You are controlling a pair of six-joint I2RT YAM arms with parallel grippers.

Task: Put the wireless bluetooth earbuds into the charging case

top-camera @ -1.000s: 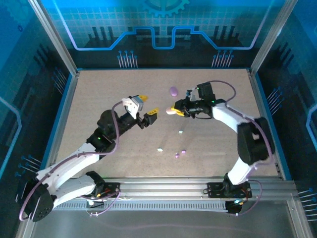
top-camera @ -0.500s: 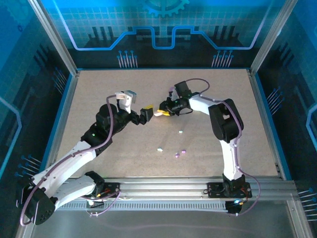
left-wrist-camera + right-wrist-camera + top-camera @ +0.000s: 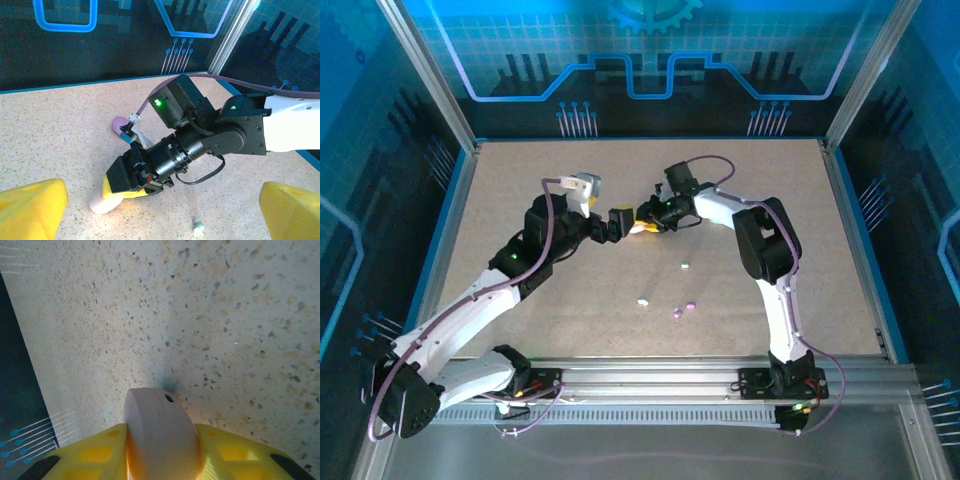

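A pink-cream oval charging case (image 3: 160, 432) sits between the yellow fingers of my right gripper (image 3: 162, 452), which is shut on it; its lid seam and a small port face the camera. The case (image 3: 642, 229) is low over the table at centre, its tip (image 3: 106, 204) close to the surface. My left gripper (image 3: 605, 212) stands wide open just left of it, yellow fingertips (image 3: 30, 207) far apart, nothing between them. Tiny earbuds lie loose nearer the front: a pale one (image 3: 686, 266), a mint one (image 3: 643, 300), and two purple ones (image 3: 690, 304). The left wrist view shows a mint earbud (image 3: 198, 229).
A purple oval case (image 3: 119, 123) lies on the table behind the right gripper. The speckled tabletop (image 3: 520, 190) is bounded by a blue rim and metal frame posts. The right arm (image 3: 760, 240) arches over the table's right middle.
The right arm swung left with the case toward the left gripper. The left gripper opened fully and shifted slightly back and left.
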